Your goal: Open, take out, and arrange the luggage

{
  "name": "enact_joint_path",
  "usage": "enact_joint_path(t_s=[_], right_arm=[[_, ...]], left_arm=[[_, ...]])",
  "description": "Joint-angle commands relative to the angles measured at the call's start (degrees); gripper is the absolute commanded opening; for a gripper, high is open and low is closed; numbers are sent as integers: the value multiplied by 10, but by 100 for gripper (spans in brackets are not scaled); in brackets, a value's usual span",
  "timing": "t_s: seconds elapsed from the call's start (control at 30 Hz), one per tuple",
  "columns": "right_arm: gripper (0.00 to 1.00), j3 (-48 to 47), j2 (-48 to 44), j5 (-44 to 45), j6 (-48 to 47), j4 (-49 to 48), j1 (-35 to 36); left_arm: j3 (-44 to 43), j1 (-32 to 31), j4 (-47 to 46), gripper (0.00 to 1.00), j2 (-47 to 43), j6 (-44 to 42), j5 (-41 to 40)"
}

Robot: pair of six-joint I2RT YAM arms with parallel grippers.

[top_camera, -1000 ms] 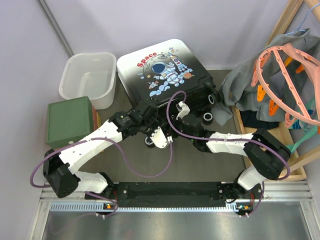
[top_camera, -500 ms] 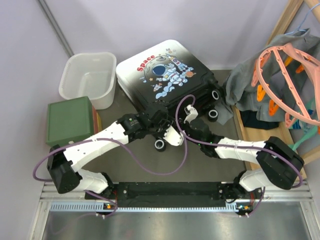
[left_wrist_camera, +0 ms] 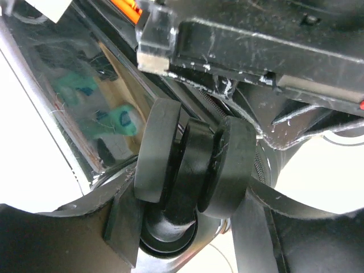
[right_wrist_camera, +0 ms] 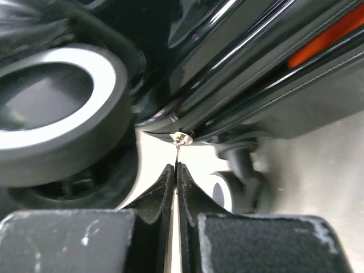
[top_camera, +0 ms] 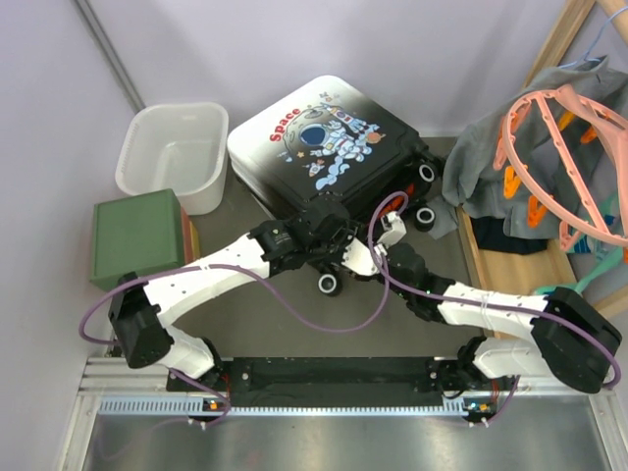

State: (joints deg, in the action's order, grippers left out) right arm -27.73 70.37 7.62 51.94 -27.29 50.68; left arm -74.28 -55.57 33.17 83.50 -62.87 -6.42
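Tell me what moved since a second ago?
The suitcase turned counterclockwise in the top view, near corner swinging right. The left gripper, at a wheel, and the right gripper, jaws shut on the zip pull, moved right with it. Basket, green box and clothes stayed.

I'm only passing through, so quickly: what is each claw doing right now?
Left gripper: closed on a wheel of the luggage.
Right gripper: closed, pinching the zipper pull.
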Motion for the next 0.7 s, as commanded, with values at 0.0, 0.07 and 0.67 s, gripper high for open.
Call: enact_joint_path(t_s=[0.0,0.07,0.67], right_arm=[[0,17,30,7,87,-99,26],[0,13,63,22,108,-129,32],[0,-62,192,230,220,-208,183]], left_arm=[[-59,8,-201,0,-12,87,-40],[-54,7,-202,0,-13,102,-34],[-39,8,-188,0,-18,186,-35]])
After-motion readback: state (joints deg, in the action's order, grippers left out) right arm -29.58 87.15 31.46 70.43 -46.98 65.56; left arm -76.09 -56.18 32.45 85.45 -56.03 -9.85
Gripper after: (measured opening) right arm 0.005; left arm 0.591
